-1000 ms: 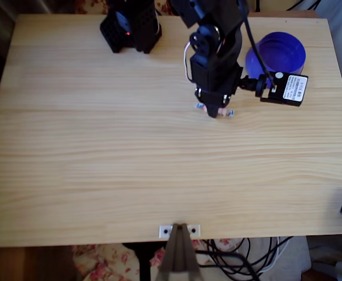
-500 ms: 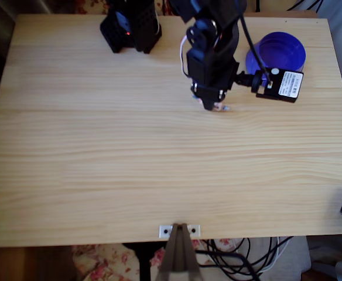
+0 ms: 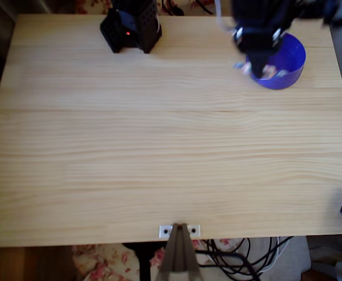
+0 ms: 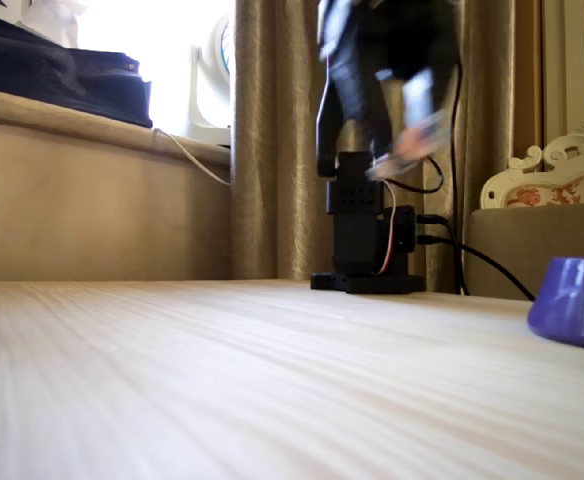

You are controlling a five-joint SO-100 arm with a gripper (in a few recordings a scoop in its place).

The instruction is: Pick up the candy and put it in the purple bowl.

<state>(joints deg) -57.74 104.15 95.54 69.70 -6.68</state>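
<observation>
Candy sits pinched in our gripper, a pale pink blur with a wisp of white wrapper poking out to the left in the overhead view, and we see it right over the left part of the purple bowl. Our fingers are clamped on it, and the black arm is smeared with motion over the bowl's upper left rim. The bowl sits near the far right corner of the wooden table, well to the right of the arm's black base. From the low fixed view, the gripper hangs high above the tabletop with the pale candy blurred at its tip, up and to the left of the purple bowl, in front of the curtains.
</observation>
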